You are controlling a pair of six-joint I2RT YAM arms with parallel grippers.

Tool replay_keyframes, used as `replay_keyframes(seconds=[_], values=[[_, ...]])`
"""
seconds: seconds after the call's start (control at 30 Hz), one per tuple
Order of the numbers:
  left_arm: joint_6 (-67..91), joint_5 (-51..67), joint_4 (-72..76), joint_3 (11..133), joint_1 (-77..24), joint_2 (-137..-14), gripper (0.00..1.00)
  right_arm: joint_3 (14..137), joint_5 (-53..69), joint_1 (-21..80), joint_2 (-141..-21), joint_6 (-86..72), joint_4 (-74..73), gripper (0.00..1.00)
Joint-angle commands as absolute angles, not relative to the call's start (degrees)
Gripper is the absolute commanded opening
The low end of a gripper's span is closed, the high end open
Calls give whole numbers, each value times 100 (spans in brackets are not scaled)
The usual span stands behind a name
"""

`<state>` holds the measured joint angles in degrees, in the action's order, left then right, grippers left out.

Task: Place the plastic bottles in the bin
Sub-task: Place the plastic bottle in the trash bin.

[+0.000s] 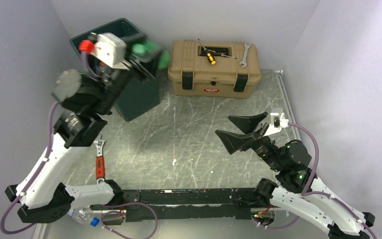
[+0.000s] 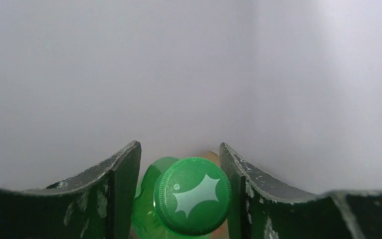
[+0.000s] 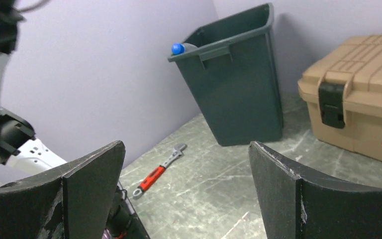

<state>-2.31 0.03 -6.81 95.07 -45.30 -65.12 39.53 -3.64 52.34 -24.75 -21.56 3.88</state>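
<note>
My left gripper (image 1: 144,56) is shut on a green plastic bottle (image 1: 155,52) and holds it raised by the right rim of the dark green bin (image 1: 135,102). In the left wrist view the bottle's green cap (image 2: 194,196) sits between my fingers (image 2: 122,184), facing the camera. A clear bottle with a blue cap (image 3: 179,48) pokes above the bin's rim (image 3: 238,84). Another clear, blue-capped bottle (image 1: 85,217) lies by the left arm's base. My right gripper (image 1: 239,131) is open and empty over the table's right middle; it also shows in its wrist view (image 3: 186,164).
A tan toolbox (image 1: 214,69) stands right of the bin, with a yellow-handled screwdriver (image 1: 209,56) and a spanner (image 1: 243,55) on its lid. An orange-handled wrench (image 1: 100,163) lies on the table at the left, also in the right wrist view (image 3: 156,172). Walls close in on three sides.
</note>
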Motion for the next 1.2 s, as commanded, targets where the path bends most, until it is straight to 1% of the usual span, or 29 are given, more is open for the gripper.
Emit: replay_keyframes(seconds=[0.0, 0.07, 0.17, 0.27, 0.33, 0.43, 0.5, 0.63, 0.67, 0.73, 0.77, 0.8, 0.83, 0.87, 1.03, 1.17], values=[[-2218, -2235, -442, 10373, -4145, -6988, 0, 3975, -695, 5229, -2424, -2145, -164, 100], [-1908, -2015, -719, 10890, -3519, -7442, 0, 3929, -688, 5229, -2397, -2193, -236, 100], [-1024, -1334, -1194, 11566, -2223, -8281, 0, 3883, -632, 5229, -2339, -2264, -314, 100], [-695, -1050, -1066, 11808, -1531, -8875, 0, 3816, -598, 5231, -2242, -2314, -350, 100], [-629, -900, -747, 11786, -1218, -9167, 0, 3747, -570, 5229, -2184, -2337, -330, 100], [-87, -458, -584, 11892, -758, -9615, 0, 3638, -514, 5229, -2219, -2386, -297, 100], [276, -165, -660, 12009, -635, -9911, 0, 3563, -435, 5229, -2281, -2410, -268, 100], [309, -9, -661, 11812, -609, -10116, 0, 3365, -447, 5229, -2329, -2469, -132, 100], [330, 91, -682, 11753, -592, -10109, 11, 3344, -456, 5229, -2341, -2470, -111, 100], [338, 114, -796, 11700, -589, -10080, 54, 3333, -481, 5229, -2399, -2455, -96, 100], [361, 67, -827, 11667, -589, -10031, 71, 3329, -483, 5229, -2437, -2448, -97, 100], [387, 26, -830, 11617, -589, -9953, 85, 3326, -483, 5229, -2475, -2437, -83, 100], [401, 11, -811, 11538, -591, -9846, 94, 3326, -483, 5229, -2529, -2435, -73, 100], [437, 17, -776, 11440, -589, -9716, 99, 3318, -479, 5234, -2564, -2438, -45, 100], [753, -507, -1041, 10894, -593, -8726, 99, 3153, -411, 5229, -2788, -2527, 310, 100], [1092, -1400, -2165, 10423, -656, -7822, 99, 3044, -388, 5229, -3104, -2581, 609, 100]])
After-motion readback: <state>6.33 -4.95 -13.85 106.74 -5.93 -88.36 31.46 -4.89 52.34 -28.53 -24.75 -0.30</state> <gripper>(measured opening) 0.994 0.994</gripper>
